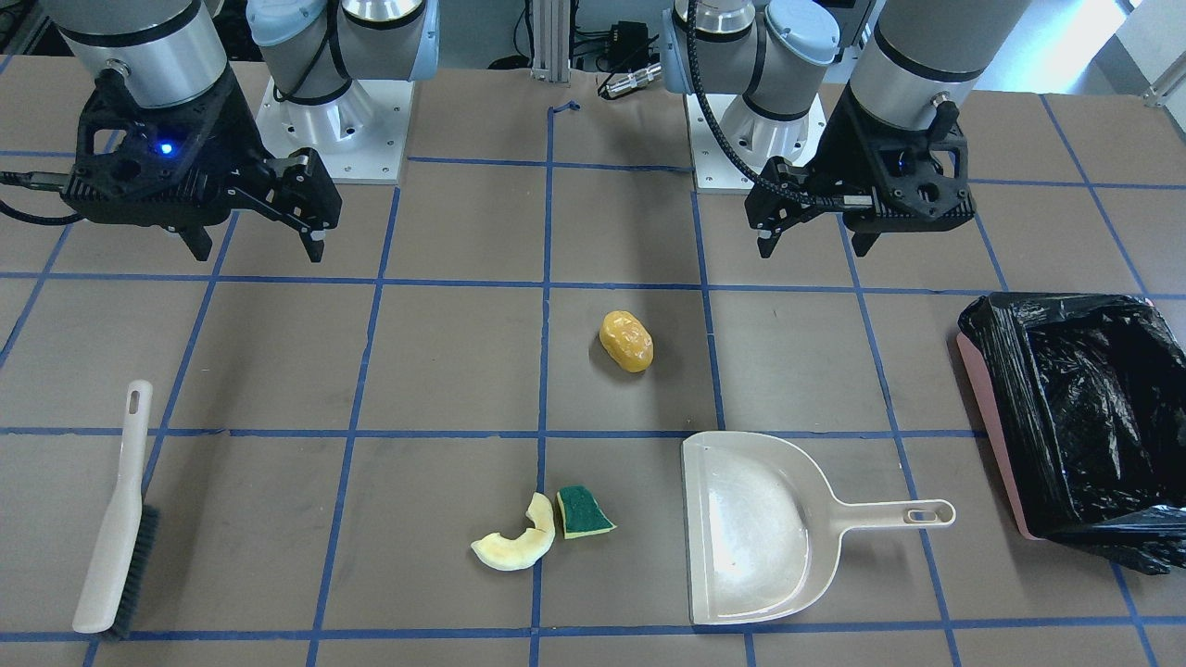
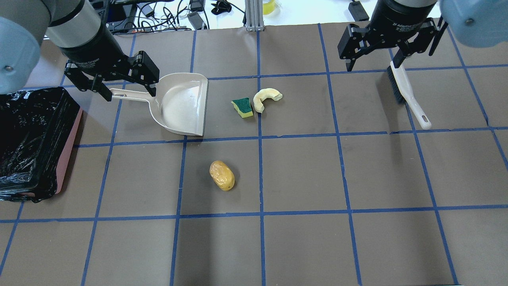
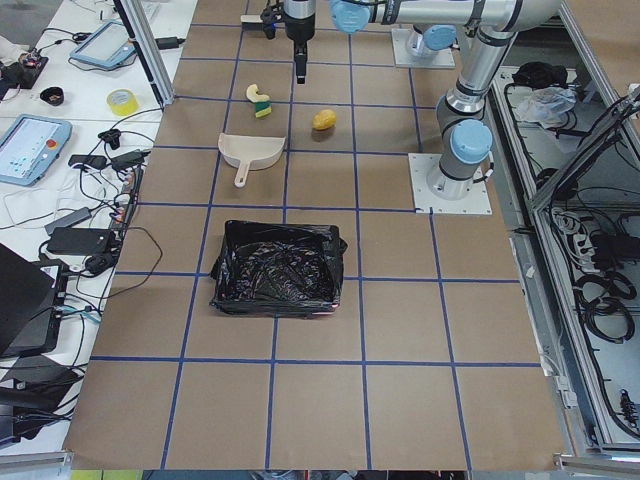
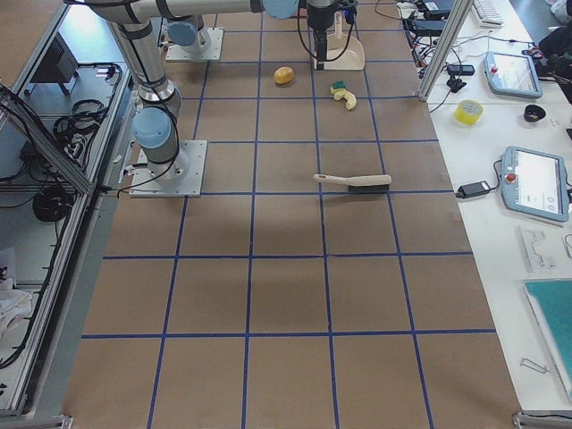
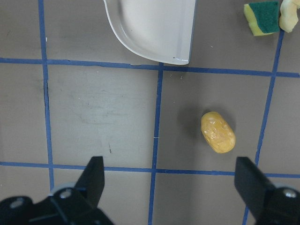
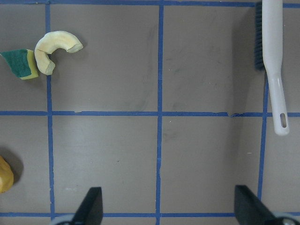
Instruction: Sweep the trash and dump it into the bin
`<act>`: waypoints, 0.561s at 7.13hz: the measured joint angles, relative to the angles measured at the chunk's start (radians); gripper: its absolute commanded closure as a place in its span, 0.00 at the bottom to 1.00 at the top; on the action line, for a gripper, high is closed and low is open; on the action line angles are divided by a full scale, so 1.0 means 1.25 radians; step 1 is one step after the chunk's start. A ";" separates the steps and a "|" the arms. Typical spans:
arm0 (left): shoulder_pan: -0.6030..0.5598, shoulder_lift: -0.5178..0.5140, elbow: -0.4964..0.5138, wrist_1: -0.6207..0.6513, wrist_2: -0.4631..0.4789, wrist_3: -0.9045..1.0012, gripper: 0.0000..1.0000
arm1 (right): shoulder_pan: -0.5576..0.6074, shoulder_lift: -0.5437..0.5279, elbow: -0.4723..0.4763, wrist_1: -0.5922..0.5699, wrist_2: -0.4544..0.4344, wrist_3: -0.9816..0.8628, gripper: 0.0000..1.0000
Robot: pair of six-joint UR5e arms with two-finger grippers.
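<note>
Nearest the robot, the orange-yellow lump (image 2: 222, 175) lies alone on the surface (image 2: 301, 178). It looks glossy and rounded, so it will likely roll or skid under bristles. The bin (image 2: 67, 151) stands well off at the robot's left. Its thin black liner looks slack and easy to snag. Farther out, the sponge wedge (image 2: 243, 107) and crescent piece (image 2: 266, 97) lie just beside each other. Both look light and should push along easily. The dustpan (image 2: 182, 103) lies beside them, mouth facing them. It looks like stiff, light plastic, best held by its slim handle (image 2: 129, 94). The brush (image 2: 408, 97) is best taken mid-handle. The left fingers (image 5: 95, 180) and right fingers (image 6: 93, 204) hang spread wide and hold nothing.
</note>
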 measured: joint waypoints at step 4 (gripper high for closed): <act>0.002 0.003 0.001 0.000 0.000 0.003 0.00 | -0.001 0.000 0.001 0.009 0.000 -0.002 0.00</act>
